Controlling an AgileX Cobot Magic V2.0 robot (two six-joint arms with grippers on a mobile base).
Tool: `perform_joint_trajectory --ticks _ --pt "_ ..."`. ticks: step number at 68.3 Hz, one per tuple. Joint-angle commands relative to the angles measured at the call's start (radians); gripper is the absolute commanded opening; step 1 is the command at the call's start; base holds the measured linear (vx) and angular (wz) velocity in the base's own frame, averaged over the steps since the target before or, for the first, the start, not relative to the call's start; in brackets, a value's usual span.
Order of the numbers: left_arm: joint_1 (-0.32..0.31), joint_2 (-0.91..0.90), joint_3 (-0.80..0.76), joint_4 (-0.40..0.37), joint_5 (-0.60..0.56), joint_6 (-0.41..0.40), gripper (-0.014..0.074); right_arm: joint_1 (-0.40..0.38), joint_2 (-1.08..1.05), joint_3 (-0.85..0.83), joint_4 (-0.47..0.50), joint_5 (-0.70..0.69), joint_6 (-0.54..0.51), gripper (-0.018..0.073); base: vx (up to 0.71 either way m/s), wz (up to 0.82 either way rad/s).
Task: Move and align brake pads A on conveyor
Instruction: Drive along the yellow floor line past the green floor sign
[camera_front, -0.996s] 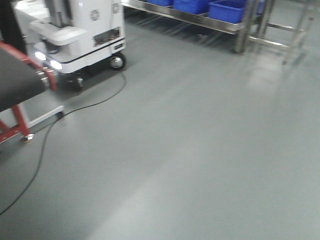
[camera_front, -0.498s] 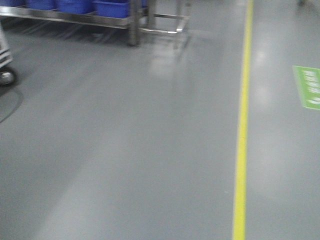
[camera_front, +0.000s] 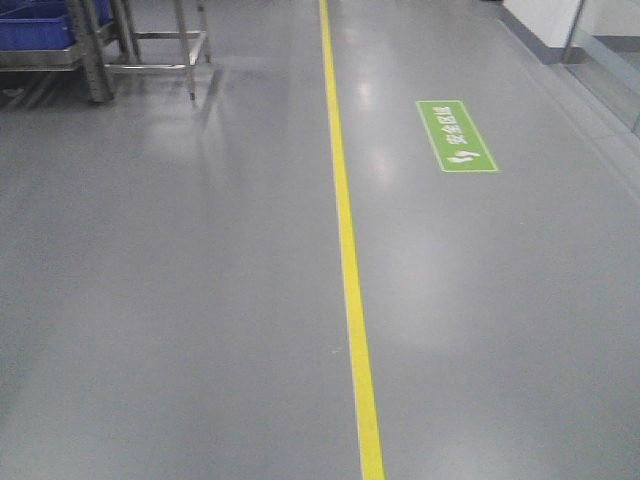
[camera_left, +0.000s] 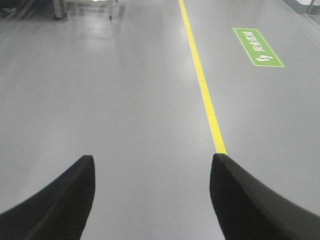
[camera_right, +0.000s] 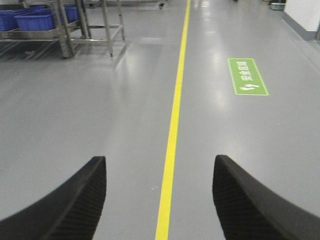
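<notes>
The brake pads A and the conveyor are out of view in every current frame. All three views look down on grey workshop floor. My left gripper (camera_left: 152, 162) is open, its two black fingers wide apart with only floor between them. My right gripper (camera_right: 160, 162) is open as well, with a yellow floor line (camera_right: 170, 150) running between its fingers. Neither gripper holds anything.
A yellow line (camera_front: 345, 240) runs along the floor, with a green floor sign (camera_front: 456, 135) to its right. A steel rack (camera_front: 95, 50) with blue bins (camera_front: 35, 30) stands at the far left. A wall base (camera_front: 545, 35) shows at the far right.
The front view has swung to the right: the conveyor end, the white mobile unit and the cable have left the frame, and the yellow line and green sign have come in.
</notes>
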Motion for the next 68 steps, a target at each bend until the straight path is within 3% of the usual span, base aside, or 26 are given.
perform_joint_trajectory --ticks 1,40,68 --pt "-0.005 0.008 -0.027 -0.007 -0.076 -0.005 0.0461 -0.005 0.011 -0.026 -0.007 -0.069 -0.008 0.0454 -0.04 -0.36" --pt "-0.005 0.008 -0.027 -0.007 -0.076 -0.005 0.0461 -0.005 0.008 -0.026 -0.007 -0.069 -0.008 0.0454 0.06 -0.22" --pt "-0.005 0.008 -0.027 -0.007 -0.076 -0.005 0.0461 -0.005 0.008 -0.026 -0.007 -0.069 -0.008 0.0454 0.25 -0.03"
